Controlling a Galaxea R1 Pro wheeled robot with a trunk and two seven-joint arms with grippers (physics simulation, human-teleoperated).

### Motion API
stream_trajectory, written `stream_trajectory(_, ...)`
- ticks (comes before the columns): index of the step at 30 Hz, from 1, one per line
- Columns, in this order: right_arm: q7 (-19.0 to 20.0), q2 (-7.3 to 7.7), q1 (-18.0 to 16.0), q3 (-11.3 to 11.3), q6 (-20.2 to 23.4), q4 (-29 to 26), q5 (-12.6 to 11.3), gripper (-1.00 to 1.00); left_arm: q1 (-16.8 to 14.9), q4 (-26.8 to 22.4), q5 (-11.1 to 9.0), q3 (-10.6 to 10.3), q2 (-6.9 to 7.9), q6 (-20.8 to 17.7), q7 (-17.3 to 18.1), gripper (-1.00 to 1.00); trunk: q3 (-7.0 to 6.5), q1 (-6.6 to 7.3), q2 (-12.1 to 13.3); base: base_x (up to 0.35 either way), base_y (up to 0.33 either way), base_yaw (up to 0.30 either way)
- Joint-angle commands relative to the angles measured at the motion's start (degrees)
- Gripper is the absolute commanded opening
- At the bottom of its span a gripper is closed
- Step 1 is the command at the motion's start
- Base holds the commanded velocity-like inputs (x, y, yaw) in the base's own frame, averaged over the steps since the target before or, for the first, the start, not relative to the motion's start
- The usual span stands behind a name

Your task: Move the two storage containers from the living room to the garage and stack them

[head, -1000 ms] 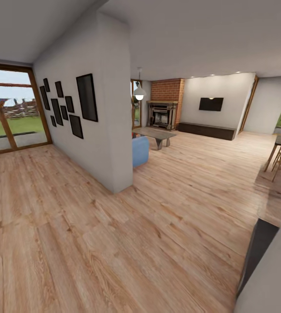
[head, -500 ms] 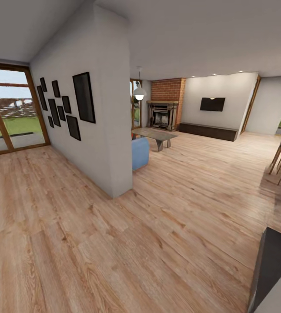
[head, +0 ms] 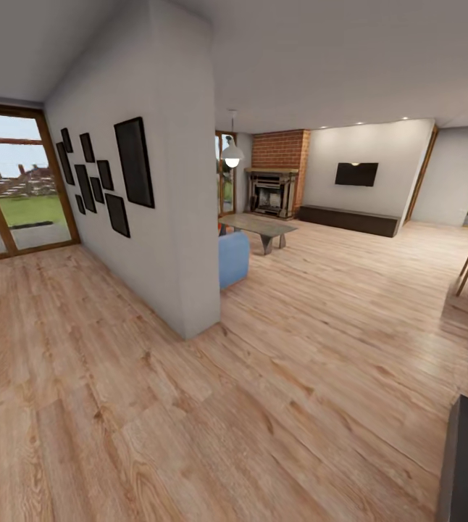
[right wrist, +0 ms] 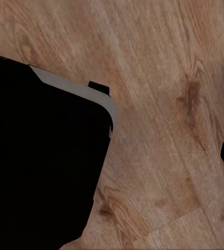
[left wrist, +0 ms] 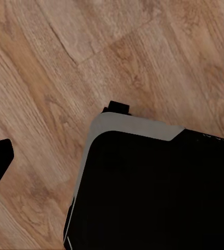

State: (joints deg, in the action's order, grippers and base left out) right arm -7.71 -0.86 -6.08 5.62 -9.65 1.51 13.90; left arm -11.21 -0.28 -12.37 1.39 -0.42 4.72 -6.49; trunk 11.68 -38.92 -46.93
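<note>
- Jaws of either arm cannot be judged as spread or pressed together: each wrist view is taken up by the black, grey-edged robot base [left wrist: 153, 187] over light wood-plank flooring [left wrist: 54, 67], with a dark shape at the frame edge that cannot be identified.
- From the head view, the living room is seen ahead, beyond a pale grey partition wall [head: 180, 217] hung with black picture frames [head: 134, 162].
- At the far end a red brick fireplace [head: 277, 174] is seen, with a black wall TV [head: 356, 174] beside it and a long low dark-brown bench [head: 348, 220] beneath the TV.
- A grey low table [head: 259, 226] stands before the fireplace, and a blue seat [head: 233, 258] is partly hidden by the partition.
- The red-orange containers cannot be made out from here.
- A white pendant lamp [head: 232, 154] hangs near the partition.
</note>
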Motion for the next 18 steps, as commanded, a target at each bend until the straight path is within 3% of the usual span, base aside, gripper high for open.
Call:
stream_trajectory(1, -0.4, -0.02, -0.1, 0.4, -0.2, 0.2, 0.2, 1.0, 0.0, 0.0, -0.3, 0.1, -0.02, 0.2, -0.1, 1.0, 0.08, -0.04, 0.0, 0.321, 0.0, 0.0)
stream_trajectory(18, -0.4, -0.02, -0.1, 0.4, -0.3, 0.2, 0.2, 1.0, 0.0, 0.0, -0.3, 0.1, -0.04, 0.2, -0.1, 1.0, 0.08, -0.04, 0.0, 0.321, 0.0, 0.0)
